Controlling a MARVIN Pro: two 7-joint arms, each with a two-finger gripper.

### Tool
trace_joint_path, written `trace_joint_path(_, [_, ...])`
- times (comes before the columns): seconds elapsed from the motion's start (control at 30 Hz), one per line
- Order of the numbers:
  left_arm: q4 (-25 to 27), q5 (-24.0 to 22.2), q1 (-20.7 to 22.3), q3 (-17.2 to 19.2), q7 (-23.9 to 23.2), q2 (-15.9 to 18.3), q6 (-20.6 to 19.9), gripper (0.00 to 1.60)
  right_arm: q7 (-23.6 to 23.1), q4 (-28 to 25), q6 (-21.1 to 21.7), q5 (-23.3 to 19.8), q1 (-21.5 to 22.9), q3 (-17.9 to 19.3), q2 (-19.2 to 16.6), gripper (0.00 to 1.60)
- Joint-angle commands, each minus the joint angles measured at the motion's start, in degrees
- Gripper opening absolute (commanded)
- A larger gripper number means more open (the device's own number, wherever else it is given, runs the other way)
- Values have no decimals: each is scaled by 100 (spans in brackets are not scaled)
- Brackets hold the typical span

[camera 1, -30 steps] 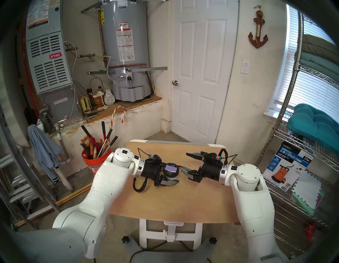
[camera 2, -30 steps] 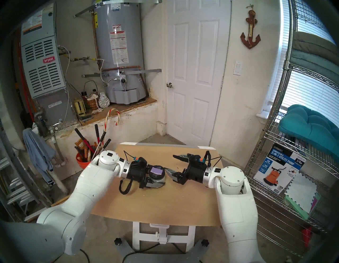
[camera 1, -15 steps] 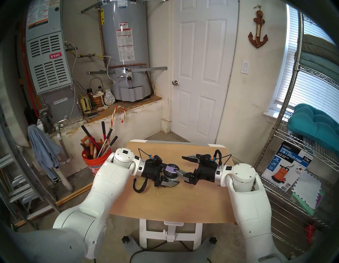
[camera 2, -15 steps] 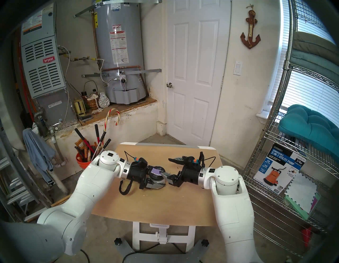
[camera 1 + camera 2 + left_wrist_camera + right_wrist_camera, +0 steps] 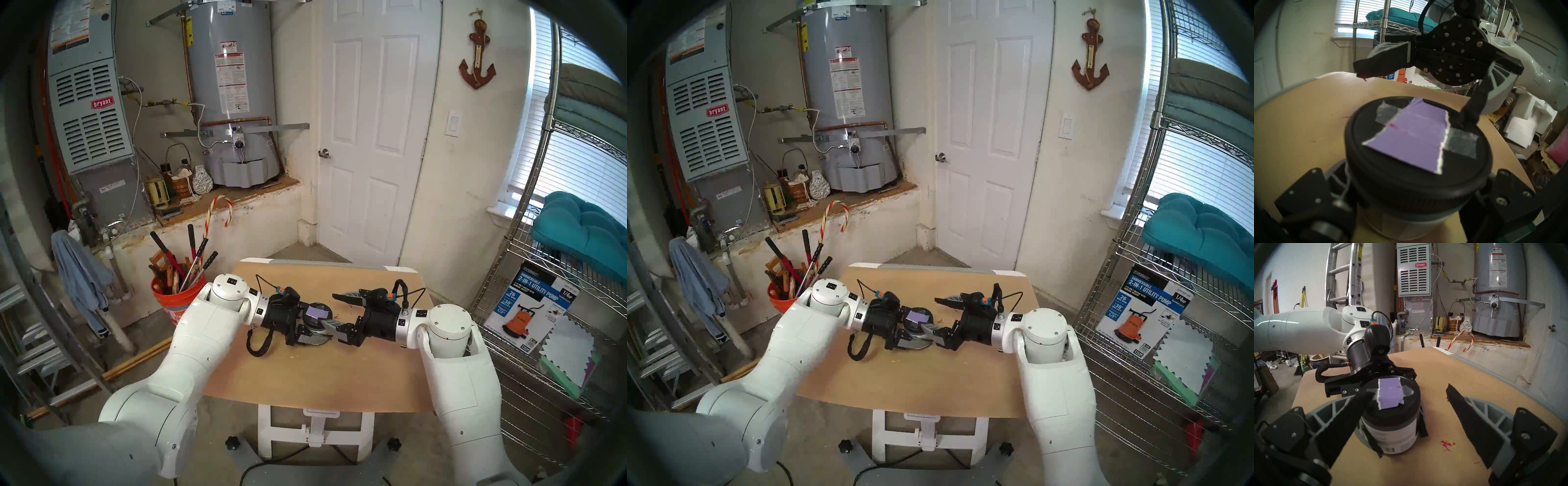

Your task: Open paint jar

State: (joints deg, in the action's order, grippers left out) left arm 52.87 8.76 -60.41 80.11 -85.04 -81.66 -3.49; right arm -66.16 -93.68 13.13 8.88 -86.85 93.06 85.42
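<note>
The paint jar [image 5: 316,311] stands on the wooden table [image 5: 305,373]. It has a black lid with a taped lilac swatch [image 5: 1412,135] and a white barcode label [image 5: 1390,434]. My left gripper [image 5: 320,325] is shut on the jar's body below the lid, coming from the left. My right gripper [image 5: 327,308] is open and faces the jar from the right at lid height. One of its fingers [image 5: 1349,419] lies at the lid's near edge, and I cannot tell if it touches. The other finger [image 5: 1469,419] stands well clear on the far side. The lid is on the jar.
Red paint specks [image 5: 1446,444] mark the table beside the jar. An orange bucket of long-handled tools [image 5: 173,298] stands left of the table. A wire shelf rack [image 5: 529,356] with a pump box [image 5: 532,305] stands close on the right.
My right gripper has moved left towards the jar, still open, and its near finger has come from beside the jar to the lid's edge. The left gripper and jar have not moved.
</note>
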Motion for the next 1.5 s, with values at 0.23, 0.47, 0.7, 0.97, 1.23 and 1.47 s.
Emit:
trace_joint_path(0.23, [13,-59,159,64,4,-46,60,0,132,-81,-281,133,-80,-219,134,160])
trace_joint_path(0.47, [48,-58,134,83,4,-48,43,0,276,10,-320,139,18,-246,257,160])
trace_joint_path(0.7, [56,-55,126,98,4,-60,41,0,344,101,-243,146,60,-280,326,160])
trace_joint_path(0.97, [38,-56,130,109,4,-71,43,0,453,191,-276,165,92,-327,377,160])
trace_joint_path(1.23, [63,-61,117,126,4,-76,16,0,473,231,-266,148,138,-352,382,160])
trace_joint_path(1.47, [40,-66,119,148,4,-70,43,0,376,276,-260,188,192,-409,275,40])
